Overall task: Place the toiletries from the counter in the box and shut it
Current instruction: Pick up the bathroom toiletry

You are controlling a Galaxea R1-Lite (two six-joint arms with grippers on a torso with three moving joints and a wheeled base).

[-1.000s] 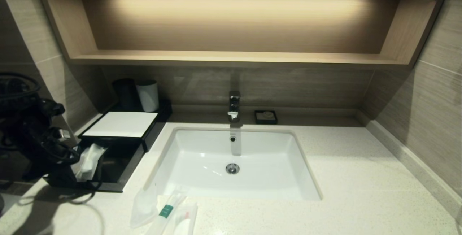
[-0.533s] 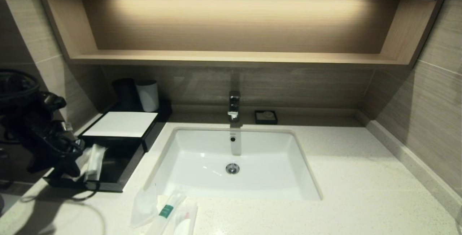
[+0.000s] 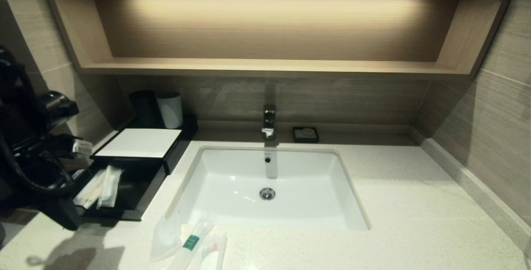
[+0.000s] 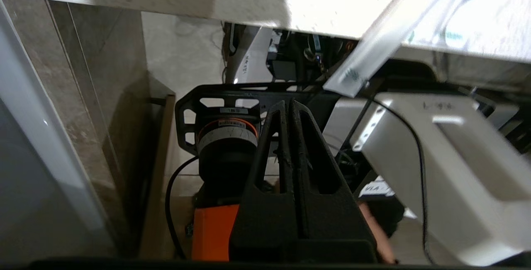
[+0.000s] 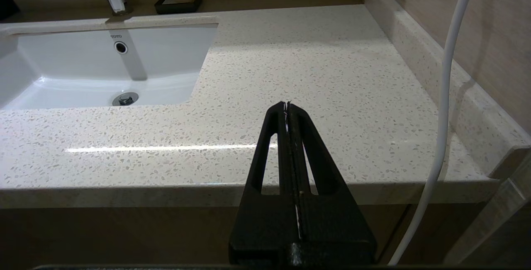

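The black box (image 3: 139, 142) with a white top panel stands at the counter's (image 3: 394, 203) left, its front drawer (image 3: 132, 195) pulled out. Two slim white packets (image 3: 108, 181) lie in the drawer. Near the counter's front edge lie a flat pouch (image 3: 166, 237), a slim packet with a green band (image 3: 193, 239) and a pouch with red print (image 3: 213, 253); one packet (image 4: 373, 62) overhangs the edge in the left wrist view. My left arm (image 3: 37, 166) is left of the drawer; its gripper (image 4: 289, 105) is shut and empty. My right gripper (image 5: 287, 105) is shut and empty, before the counter's front right.
A white sink (image 3: 269, 187) with a tap (image 3: 269, 122) sits mid-counter. Black and white cups (image 3: 159, 108) stand behind the box. A small black soap dish (image 3: 305, 134) sits by the back wall. A wooden shelf (image 3: 265, 66) hangs above. A white cable (image 5: 444, 96) runs on the right.
My left gripper let go of the packet in the drawer, and the arm drew back to the left and up. Two packets now show in the drawer.
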